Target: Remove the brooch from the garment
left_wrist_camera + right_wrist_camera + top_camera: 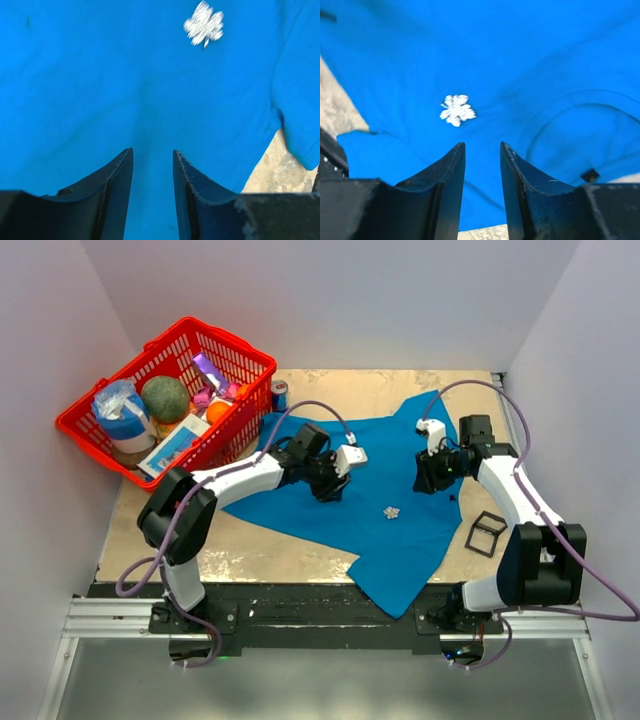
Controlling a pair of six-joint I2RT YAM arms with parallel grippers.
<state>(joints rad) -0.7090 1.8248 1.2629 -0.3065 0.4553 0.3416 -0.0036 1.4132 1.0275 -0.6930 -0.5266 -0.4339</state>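
Black fingers of the left gripper (152, 152) and the right gripper (482, 146) stand partly parted and empty, held low over the cloth on either side of the target, apparently to steady the fabric around it. Between them the tiny silvery-white, flower-shaped sparkly brooch (392, 511) lies on the plain bright blue soft-cloth T-shirt (370, 455) spread over the tan table (250, 550), not yet removed.

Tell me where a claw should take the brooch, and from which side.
Probably pinch the brooch across its petal edges, coming straight down from above: it lies flat, face up, on the garment, with bare cloth all round. The left claw could press the cloth beside it.
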